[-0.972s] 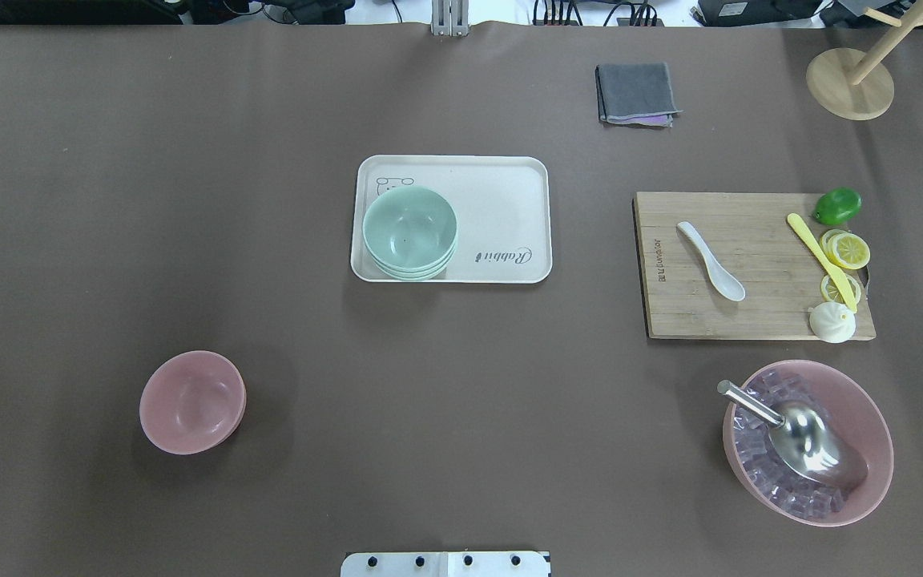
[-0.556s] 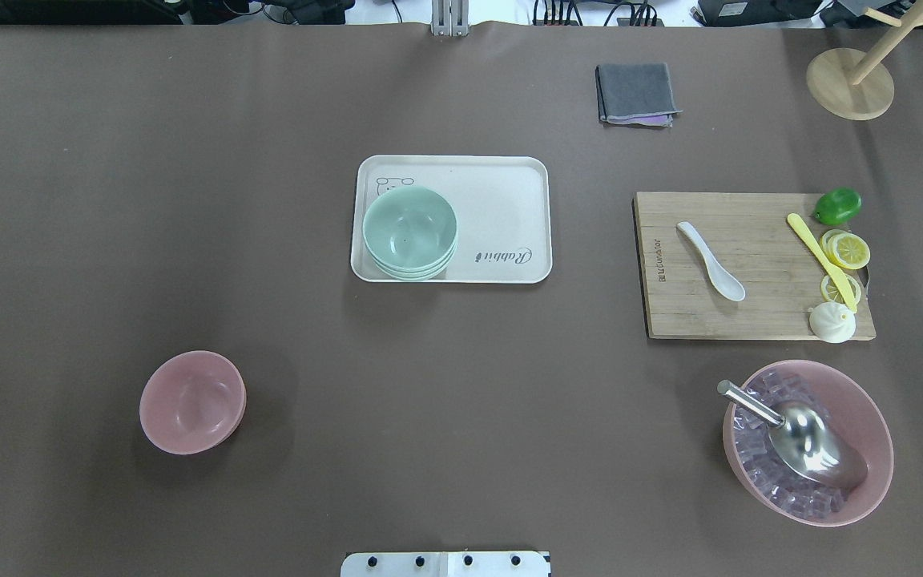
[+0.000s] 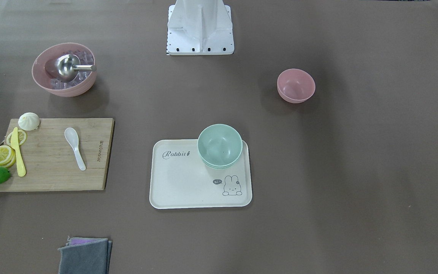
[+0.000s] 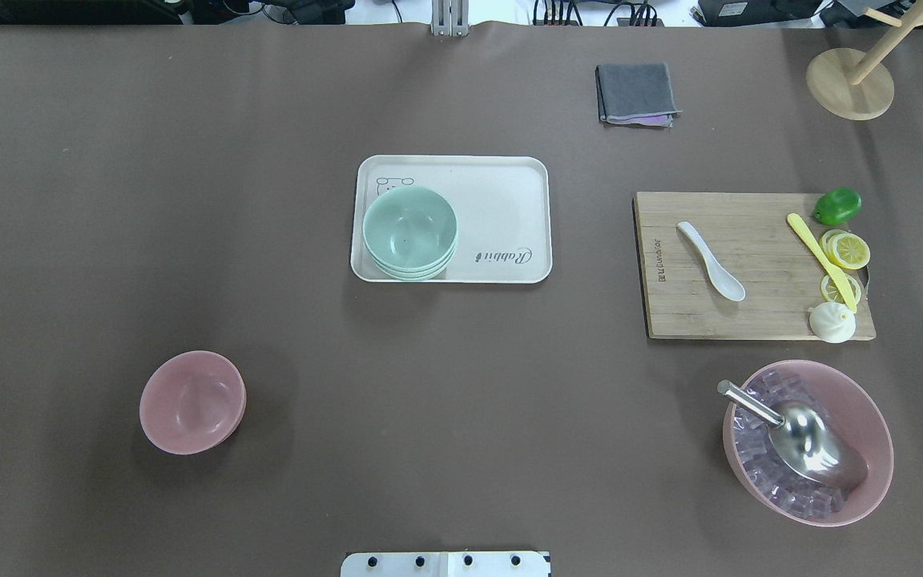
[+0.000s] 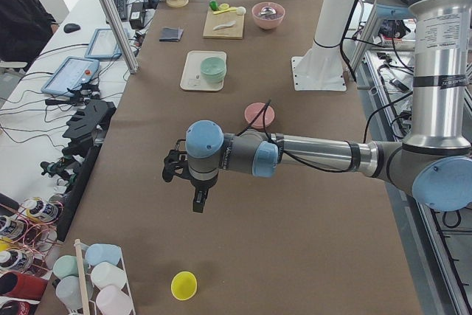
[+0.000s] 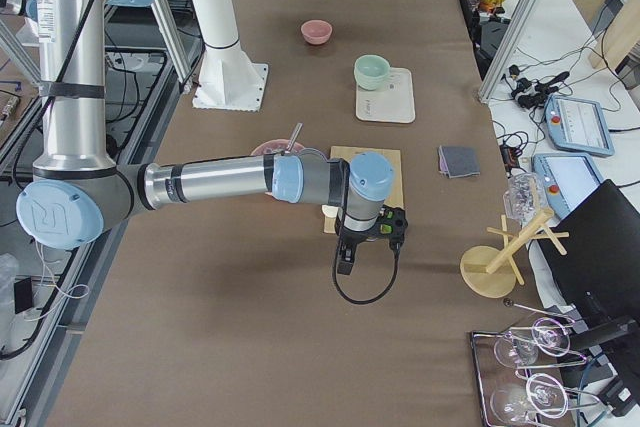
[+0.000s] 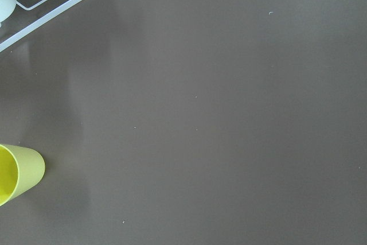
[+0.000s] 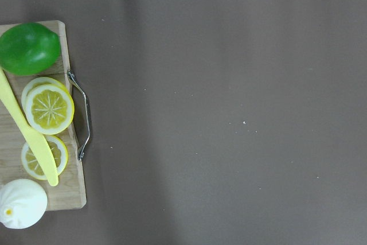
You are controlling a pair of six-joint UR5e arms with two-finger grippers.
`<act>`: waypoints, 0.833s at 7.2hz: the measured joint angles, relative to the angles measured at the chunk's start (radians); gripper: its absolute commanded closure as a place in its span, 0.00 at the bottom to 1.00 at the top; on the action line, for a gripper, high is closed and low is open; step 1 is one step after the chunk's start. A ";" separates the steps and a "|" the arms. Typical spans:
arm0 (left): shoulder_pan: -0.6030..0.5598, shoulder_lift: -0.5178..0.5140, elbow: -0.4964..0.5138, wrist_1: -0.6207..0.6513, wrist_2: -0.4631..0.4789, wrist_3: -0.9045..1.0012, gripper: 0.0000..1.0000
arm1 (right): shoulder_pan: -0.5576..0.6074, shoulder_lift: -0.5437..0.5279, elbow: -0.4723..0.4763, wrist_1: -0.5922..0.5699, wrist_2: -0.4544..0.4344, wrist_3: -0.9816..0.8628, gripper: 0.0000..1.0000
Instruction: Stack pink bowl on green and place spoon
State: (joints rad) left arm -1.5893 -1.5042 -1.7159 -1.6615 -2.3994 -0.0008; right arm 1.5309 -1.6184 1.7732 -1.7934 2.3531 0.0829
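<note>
The small pink bowl (image 4: 192, 402) stands alone on the brown table at the near left; it also shows in the front view (image 3: 295, 85). A stack of green bowls (image 4: 409, 231) sits at the left end of the cream tray (image 4: 501, 200). The white spoon (image 4: 711, 260) lies on the wooden cutting board (image 4: 750, 320) at the right. My left gripper (image 5: 197, 203) shows only in the exterior left view, far left of the pink bowl. My right gripper (image 6: 345, 262) shows only in the exterior right view, past the board's right end. I cannot tell whether either is open or shut.
A large pink bowl (image 4: 870, 417) of ice cubes with a metal scoop (image 4: 810, 441) stands near the board. A lime (image 4: 837, 206), lemon slices, a yellow knife (image 4: 820, 258) and a bun lie on the board. A grey cloth (image 4: 636, 93), a wooden stand (image 4: 849, 83) and a yellow cup (image 7: 17, 171) are nearby.
</note>
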 measured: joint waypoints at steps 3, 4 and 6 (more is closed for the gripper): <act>-0.001 0.001 0.013 -0.003 -0.004 0.004 0.02 | 0.000 0.000 0.008 0.000 0.000 0.002 0.00; -0.001 0.001 0.013 -0.004 -0.002 0.004 0.02 | 0.000 0.000 0.012 -0.001 0.004 0.004 0.00; -0.001 0.001 0.011 -0.004 -0.002 0.005 0.02 | 0.001 -0.001 0.024 -0.001 0.015 0.016 0.00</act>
State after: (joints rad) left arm -1.5907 -1.5033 -1.7050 -1.6659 -2.4012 0.0046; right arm 1.5314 -1.6194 1.7973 -1.7947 2.3677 0.0988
